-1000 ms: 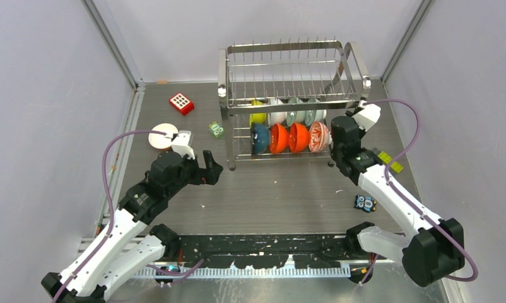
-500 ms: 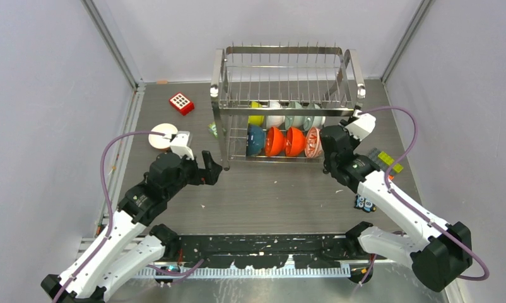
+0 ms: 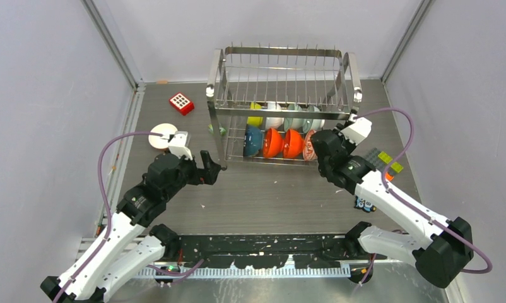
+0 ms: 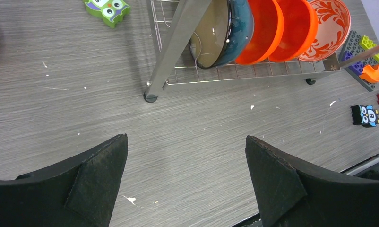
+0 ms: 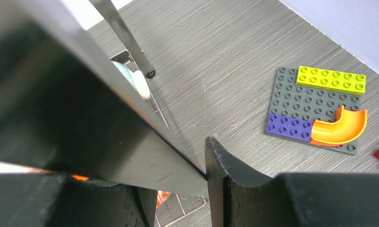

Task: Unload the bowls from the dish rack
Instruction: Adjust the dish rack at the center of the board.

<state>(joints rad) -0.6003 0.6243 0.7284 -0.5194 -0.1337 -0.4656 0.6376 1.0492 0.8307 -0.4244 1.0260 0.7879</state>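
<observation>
View from above of a grey worktop (image 3: 269,189) with a tall steel wire dish rack (image 3: 279,55) standing towards its far side. The right end effector (image 3: 316,148) is clenched on the dish rack at its near right corner. In the wrist view, a broad steel bar of the frame runs between its fingers (image 5: 218,182).

The left end effector (image 4: 185,142) hangs released, jaws spread wide, above bare worktop just in front of the rack's near left leg (image 4: 151,98). It holds and touches nothing.

The bowls (image 3: 273,142) stand on edge inside the rack, below its pronged top. The near row has a dark blue one, two orange ones and a red-and-white patterned one. The row behind has lime-yellow, white and pale teal ones.
</observation>
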